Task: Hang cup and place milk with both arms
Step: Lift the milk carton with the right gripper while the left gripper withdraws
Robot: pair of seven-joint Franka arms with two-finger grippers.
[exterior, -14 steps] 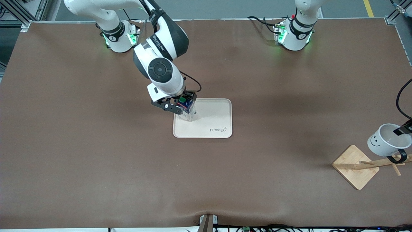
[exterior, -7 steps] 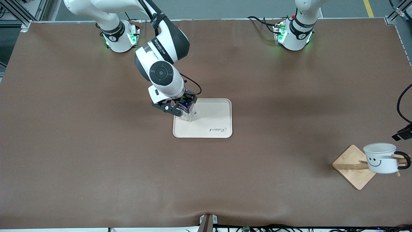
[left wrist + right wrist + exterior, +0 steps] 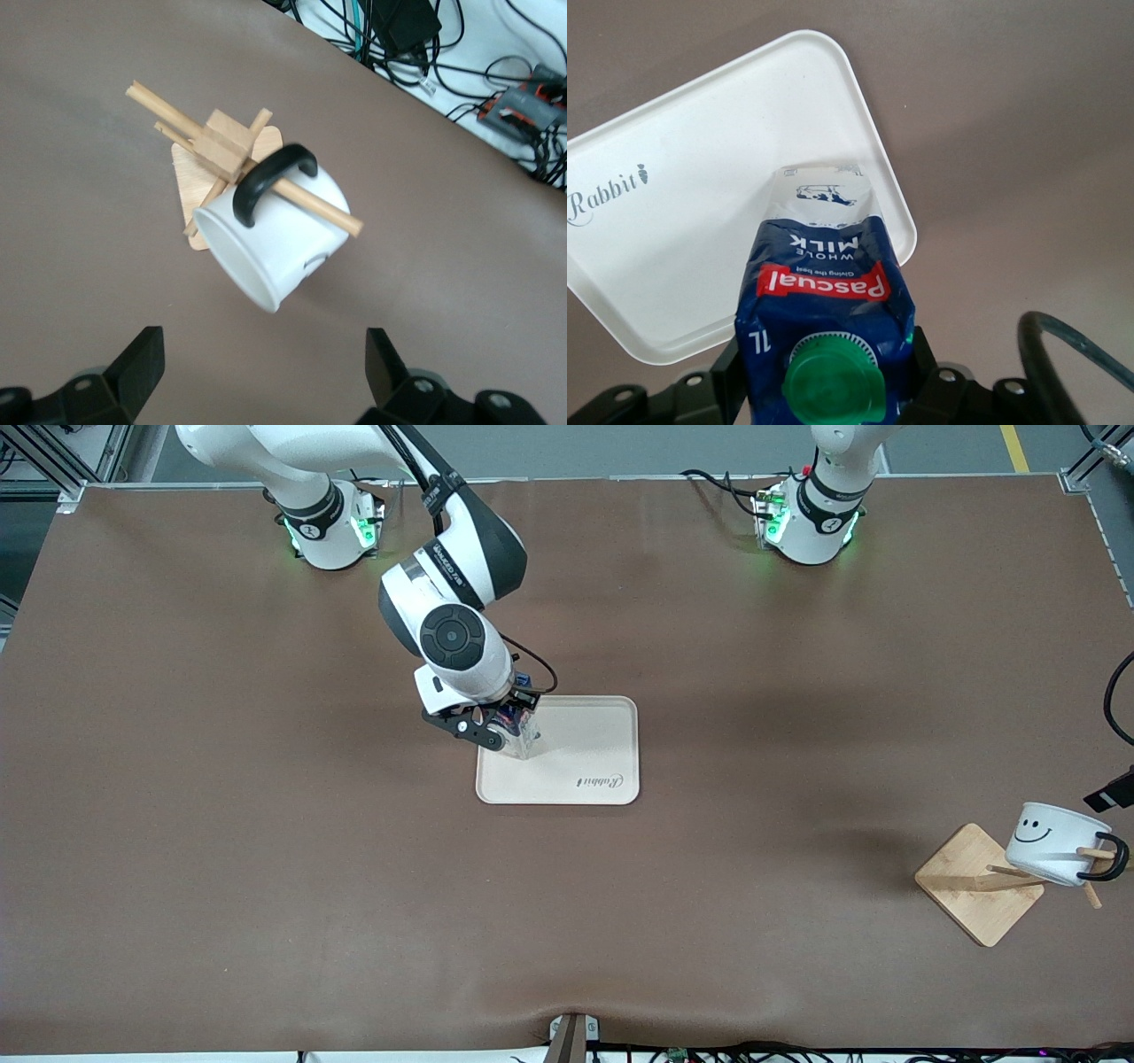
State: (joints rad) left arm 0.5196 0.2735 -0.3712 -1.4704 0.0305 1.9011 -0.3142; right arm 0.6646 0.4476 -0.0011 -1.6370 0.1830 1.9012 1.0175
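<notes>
My right gripper (image 3: 503,724) holds the milk (image 3: 518,731) on the tray (image 3: 589,757) at mid-table. The cup (image 3: 1054,843) hangs on the rack (image 3: 979,884) at my left arm's end, nearer the front camera, below my left gripper (image 3: 257,372).

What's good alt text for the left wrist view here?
A white cup hangs tilted by its black handle on a wooden peg of a small cup rack standing on the brown table. The left gripper is open and empty. Cables lie past the table's edge.
</notes>
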